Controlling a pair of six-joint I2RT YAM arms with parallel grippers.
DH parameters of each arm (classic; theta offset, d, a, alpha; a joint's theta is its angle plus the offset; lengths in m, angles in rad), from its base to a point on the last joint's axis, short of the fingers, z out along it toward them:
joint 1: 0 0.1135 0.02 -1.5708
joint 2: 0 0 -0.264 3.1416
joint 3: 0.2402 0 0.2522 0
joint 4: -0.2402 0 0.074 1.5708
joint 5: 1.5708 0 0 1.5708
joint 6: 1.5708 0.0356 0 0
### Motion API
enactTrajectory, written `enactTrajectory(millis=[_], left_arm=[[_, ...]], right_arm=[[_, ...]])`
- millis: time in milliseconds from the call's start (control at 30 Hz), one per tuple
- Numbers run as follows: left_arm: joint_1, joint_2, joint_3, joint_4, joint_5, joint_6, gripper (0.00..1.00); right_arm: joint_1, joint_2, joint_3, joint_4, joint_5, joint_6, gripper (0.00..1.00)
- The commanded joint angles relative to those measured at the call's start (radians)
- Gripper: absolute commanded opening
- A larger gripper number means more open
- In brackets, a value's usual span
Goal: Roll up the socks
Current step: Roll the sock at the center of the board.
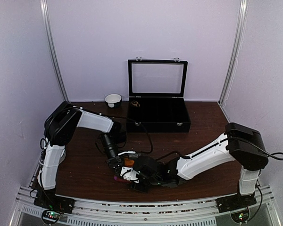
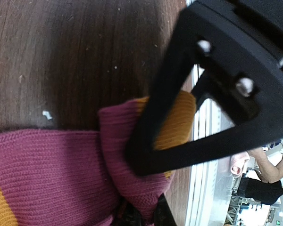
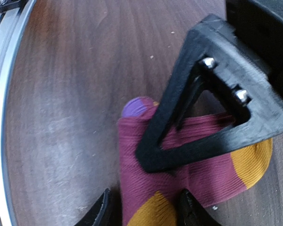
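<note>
The magenta socks point(image 1: 118, 178) with orange and purple parts lie bunched on the dark wooden table near its front edge, between the two arms. My left gripper point(image 2: 139, 214) is shut, pinching a fold of the magenta fabric point(image 2: 47, 179); it sits just left of the bundle point(image 1: 118, 165). My right gripper point(image 3: 146, 212) straddles the socks point(image 3: 132, 183), its fingers closing on both sides of the bundle; it comes in from the right point(image 1: 140, 182). Each wrist view shows the other gripper's black triangular finger point(image 3: 212, 117) pressing on the fabric.
A black case point(image 1: 158, 120) with its glass lid raised stands at the back of the table. A small white bowl point(image 1: 113, 100) sits to its left. The metal rail of the table's front edge point(image 1: 132, 207) runs close to the grippers.
</note>
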Motion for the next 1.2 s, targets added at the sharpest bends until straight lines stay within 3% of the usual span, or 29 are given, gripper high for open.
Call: enactTrajectory(millis=[0, 100, 200, 233, 267, 300, 367, 533, 633, 867, 1000, 1167], left_arm=[[-0.005, 0.031, -0.01, -0.013, -0.021, 0.056, 0.05], [-0.005, 0.031, 0.005, -0.074, 0.028, 0.122, 0.09], [-0.004, 0.011, 0.007, -0.08, 0.048, 0.145, 0.17], [-0.003, -0.004, 0.003, -0.076, 0.052, 0.148, 0.27], [0.002, -0.032, -0.005, -0.06, 0.048, 0.147, 0.84], [0.008, -0.07, -0.021, -0.028, 0.03, 0.128, 0.96], [0.024, -0.181, -0.082, 0.087, -0.009, 0.078, 0.98], [0.043, -0.535, -0.301, 0.449, -0.216, -0.048, 0.98], [0.043, -0.68, -0.394, 0.571, -0.333, -0.079, 0.98], [0.043, -0.719, -0.466, 0.596, -0.326, -0.062, 0.98], [0.043, -0.765, -0.541, 0.699, -0.381, -0.09, 0.98], [0.051, -0.68, -0.513, 0.71, -0.47, -0.153, 0.98]], right_arm=[[-0.032, 0.047, 0.013, 0.022, -0.013, 0.024, 0.45], [-0.045, 0.06, 0.012, 0.012, -0.037, 0.033, 0.41], [-0.056, 0.06, 0.008, -0.021, -0.117, 0.066, 0.27], [-0.06, 0.06, 0.005, -0.037, -0.141, 0.086, 0.21], [-0.064, 0.061, 0.0, -0.047, -0.162, 0.109, 0.17], [-0.068, 0.061, -0.007, -0.056, -0.182, 0.137, 0.12], [-0.073, 0.066, -0.009, -0.088, -0.215, 0.192, 0.07], [-0.085, 0.094, 0.029, -0.172, -0.277, 0.352, 0.06], [-0.106, 0.115, 0.04, -0.183, -0.338, 0.45, 0.06], [-0.127, 0.187, 0.078, -0.26, -0.369, 0.531, 0.04], [-0.127, 0.179, 0.095, -0.289, -0.373, 0.584, 0.02], [-0.134, 0.204, 0.121, -0.292, -0.404, 0.699, 0.01]])
